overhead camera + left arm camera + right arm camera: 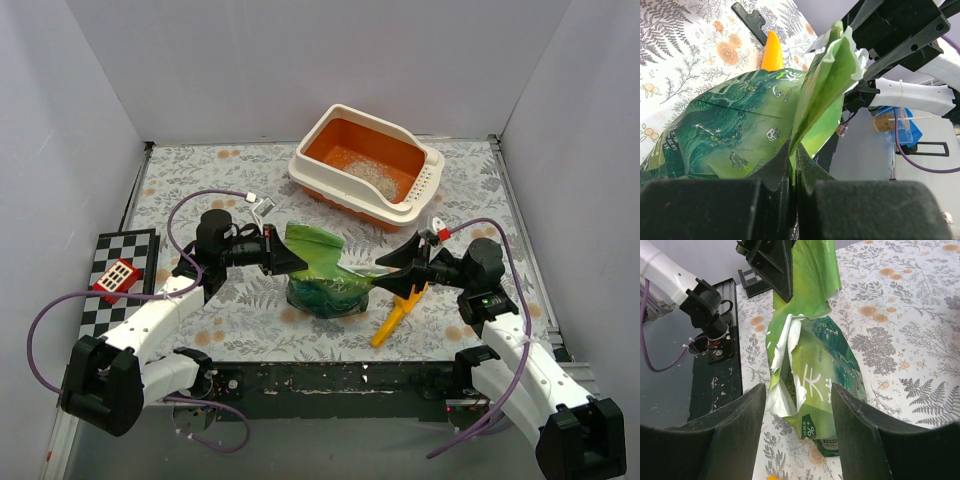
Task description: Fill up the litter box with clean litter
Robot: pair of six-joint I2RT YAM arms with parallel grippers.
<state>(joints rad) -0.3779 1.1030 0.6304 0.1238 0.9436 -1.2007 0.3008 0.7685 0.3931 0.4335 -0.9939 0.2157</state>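
Observation:
The litter box stands at the back right, white rim, orange inside, with a small heap of pale litter in it. A green foil bag stands at the table's middle front. My left gripper is shut on the bag's upper left flap. My right gripper is open just right of the bag, its jaws either side of the bag's torn mouth, not touching it. Only a dark gap shows inside the mouth.
A yellow-orange scoop lies on the floral mat right of the bag, under my right gripper; its tip shows in the left wrist view. A checkerboard with a red block lies at the far left. Grey walls enclose the table.

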